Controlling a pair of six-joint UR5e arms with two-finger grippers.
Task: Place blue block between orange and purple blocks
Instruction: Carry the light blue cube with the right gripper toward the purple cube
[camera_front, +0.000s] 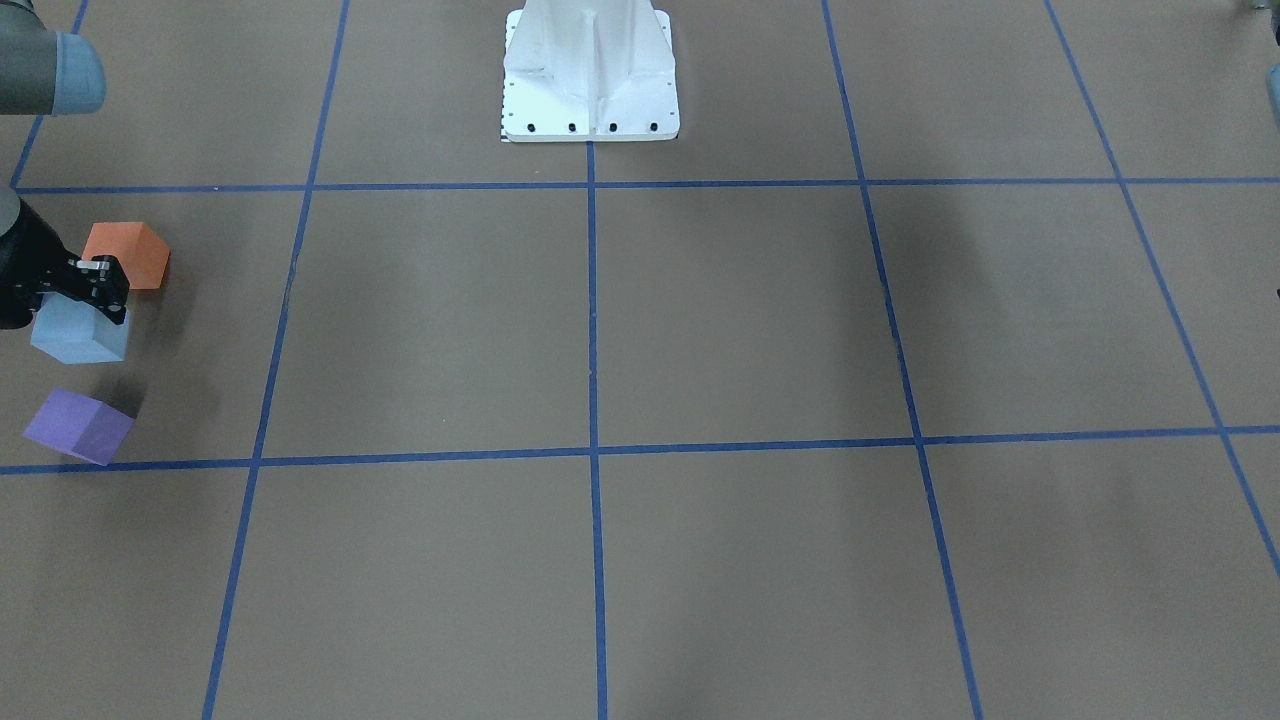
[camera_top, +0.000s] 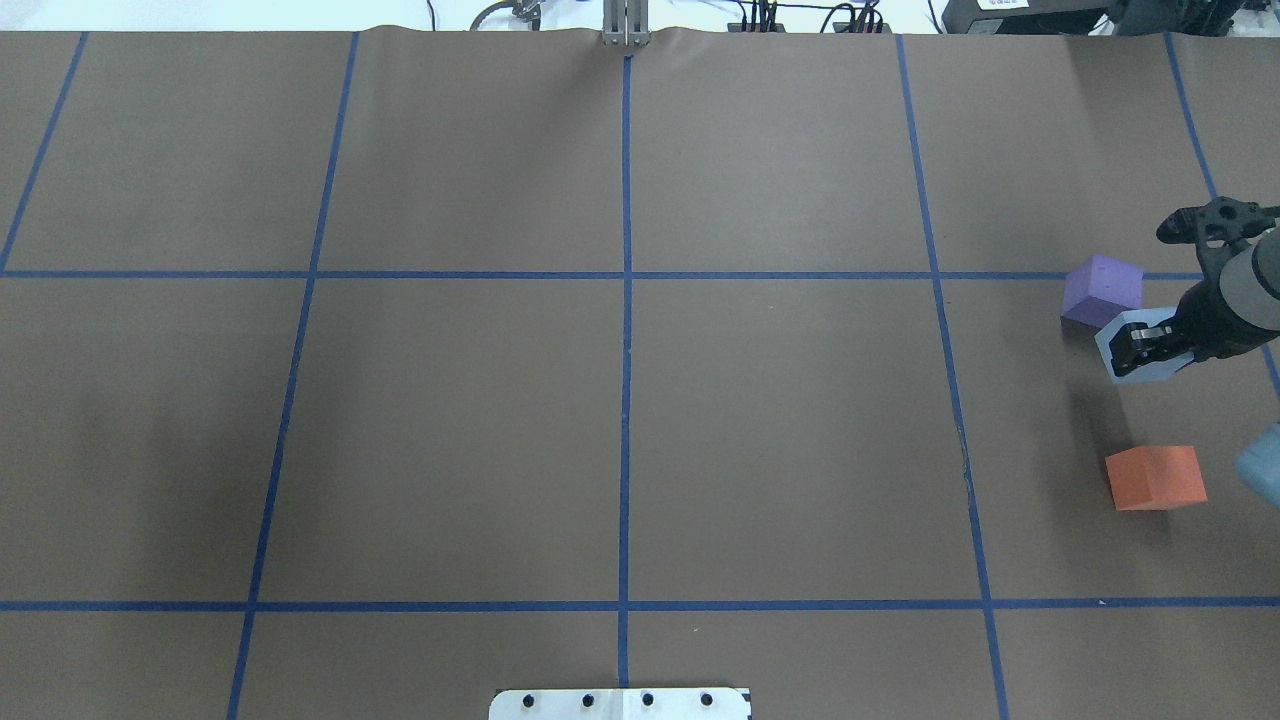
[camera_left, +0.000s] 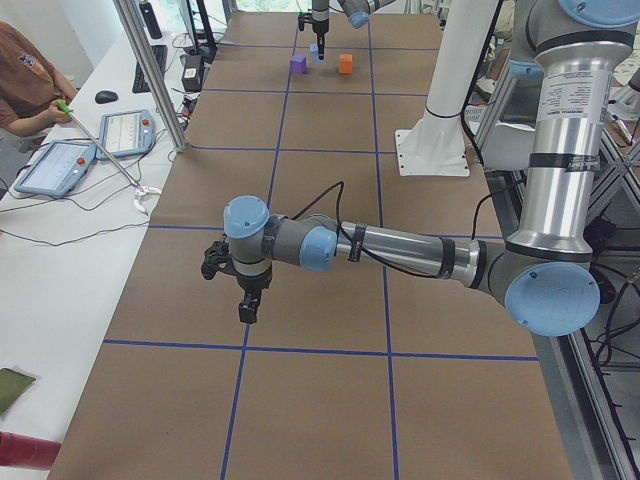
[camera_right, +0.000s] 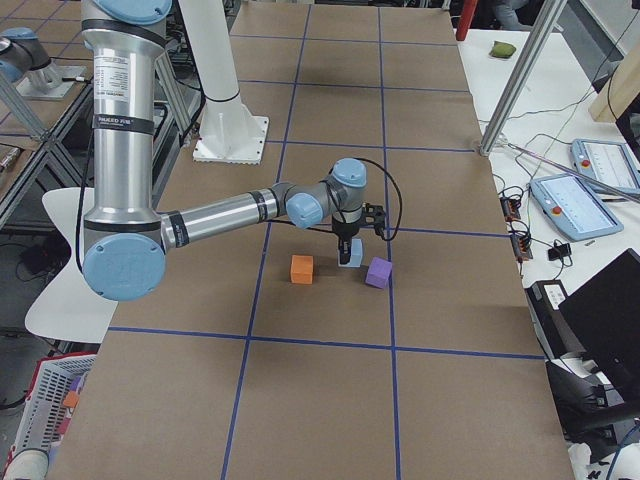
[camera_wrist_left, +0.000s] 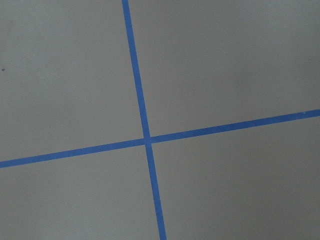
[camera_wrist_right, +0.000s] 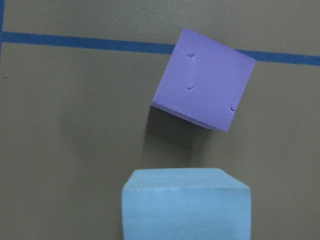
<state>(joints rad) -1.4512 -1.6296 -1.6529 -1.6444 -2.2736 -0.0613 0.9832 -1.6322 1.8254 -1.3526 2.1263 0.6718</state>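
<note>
The right tool (camera_front: 100, 290) reaches down at the far right side of the table (camera_front: 700, 320) and its fingers are closed on the blue block (camera_front: 78, 340), which they grip from above. This block is in the gap between the orange block (camera_front: 130, 255) and the purple block (camera_front: 78, 426), so the three are roughly in one row. In the overhead view the blue block is nearer to the purple one than to the orange one, and it touches neither of them. The right wrist view shows the same: the blue block is at the bottom edge, and the purple block, turned at an angle, lies a little apart from it, just beside a blue tape line (camera_wrist_right: 75, 41). The blue block is held over the table. The left tool (camera_left: 247, 312) hangs over the table well apart from the blocks, pointing down, and it appears only in the side view, so I cannot tell if it is open or closed. Its wrist camera sees only brown table and a crossing of two tape lines.
</note>
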